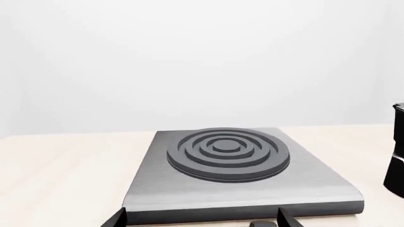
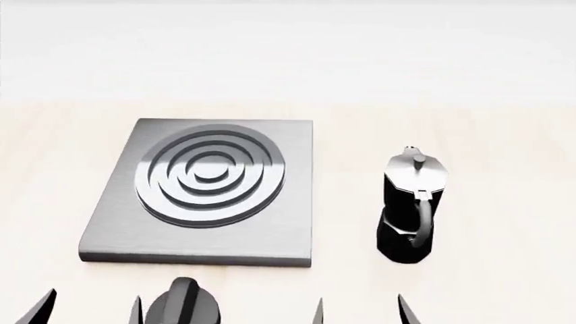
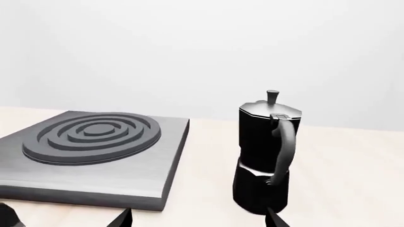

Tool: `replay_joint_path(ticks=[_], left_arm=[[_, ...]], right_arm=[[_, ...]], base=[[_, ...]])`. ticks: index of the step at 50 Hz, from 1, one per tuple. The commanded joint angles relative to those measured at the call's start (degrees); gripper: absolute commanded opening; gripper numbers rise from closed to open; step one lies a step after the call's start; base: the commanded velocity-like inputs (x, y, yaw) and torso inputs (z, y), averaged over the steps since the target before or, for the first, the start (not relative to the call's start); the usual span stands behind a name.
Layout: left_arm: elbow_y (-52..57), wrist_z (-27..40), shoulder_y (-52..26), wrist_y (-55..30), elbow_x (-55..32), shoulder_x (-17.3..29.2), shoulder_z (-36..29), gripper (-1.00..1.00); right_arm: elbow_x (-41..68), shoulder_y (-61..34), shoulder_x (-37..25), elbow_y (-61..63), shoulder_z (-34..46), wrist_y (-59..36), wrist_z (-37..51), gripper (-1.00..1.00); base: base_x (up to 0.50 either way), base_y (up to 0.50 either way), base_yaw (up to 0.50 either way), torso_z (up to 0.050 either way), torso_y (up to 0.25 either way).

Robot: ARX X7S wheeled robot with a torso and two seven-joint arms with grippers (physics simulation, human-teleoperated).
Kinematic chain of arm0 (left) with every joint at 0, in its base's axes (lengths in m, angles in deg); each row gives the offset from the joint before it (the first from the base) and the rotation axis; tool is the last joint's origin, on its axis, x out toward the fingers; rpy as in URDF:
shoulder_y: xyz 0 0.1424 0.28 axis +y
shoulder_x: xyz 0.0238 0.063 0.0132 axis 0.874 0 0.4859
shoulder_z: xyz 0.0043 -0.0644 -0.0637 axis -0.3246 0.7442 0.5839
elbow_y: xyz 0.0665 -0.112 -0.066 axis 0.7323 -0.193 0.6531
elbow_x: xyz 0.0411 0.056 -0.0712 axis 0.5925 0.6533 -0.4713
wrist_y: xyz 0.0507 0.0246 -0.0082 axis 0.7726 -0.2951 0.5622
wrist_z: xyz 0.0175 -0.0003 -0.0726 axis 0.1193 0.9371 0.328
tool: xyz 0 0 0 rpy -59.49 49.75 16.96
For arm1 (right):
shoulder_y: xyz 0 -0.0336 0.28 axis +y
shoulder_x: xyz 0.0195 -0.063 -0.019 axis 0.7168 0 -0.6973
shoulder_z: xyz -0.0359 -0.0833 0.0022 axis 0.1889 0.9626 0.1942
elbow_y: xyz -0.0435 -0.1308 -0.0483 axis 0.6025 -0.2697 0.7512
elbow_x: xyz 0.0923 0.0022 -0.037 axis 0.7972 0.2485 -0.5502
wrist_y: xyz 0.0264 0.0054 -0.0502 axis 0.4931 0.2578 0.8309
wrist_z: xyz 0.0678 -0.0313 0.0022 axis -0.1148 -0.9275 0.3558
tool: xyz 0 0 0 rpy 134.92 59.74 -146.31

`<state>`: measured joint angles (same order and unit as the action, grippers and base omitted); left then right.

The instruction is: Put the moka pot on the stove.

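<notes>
The moka pot stands upright on the pale wooden table, right of the stove, its handle toward me. It also shows in the right wrist view and at the edge of the left wrist view. The stove is a grey plate with a ring burner, seen also in the left wrist view and the right wrist view. My left gripper is open and empty in front of the stove. My right gripper is open and empty in front of the pot, a little left of it.
A squat round black knob sits on the table just in front of the stove, between my two grippers. The pale table runs to a plain white wall behind.
</notes>
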<state>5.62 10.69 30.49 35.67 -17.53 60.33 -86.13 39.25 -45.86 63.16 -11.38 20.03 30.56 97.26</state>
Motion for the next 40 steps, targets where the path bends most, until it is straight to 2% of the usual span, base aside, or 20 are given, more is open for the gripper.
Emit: replay_joint_path(ticks=[1,40], left_arm=[[0.0,0.3,-0.1,0.0,-0.3,0.3,-0.4,1.0],[-0.8,1.2,-0.4,0.4,-1.1,1.3,-1.6,1.0]], right_arm=[[0.1,-0.1,-0.2,-0.1,0.4,0.3,0.3,1.0],[1.1,-0.2,-0.8,-0.5,1.5,0.8,1.4,1.0]], base=[[0.0,0.12,0.0,0.0,0.0],[0.0,0.11,0.0,0.0,0.0]])
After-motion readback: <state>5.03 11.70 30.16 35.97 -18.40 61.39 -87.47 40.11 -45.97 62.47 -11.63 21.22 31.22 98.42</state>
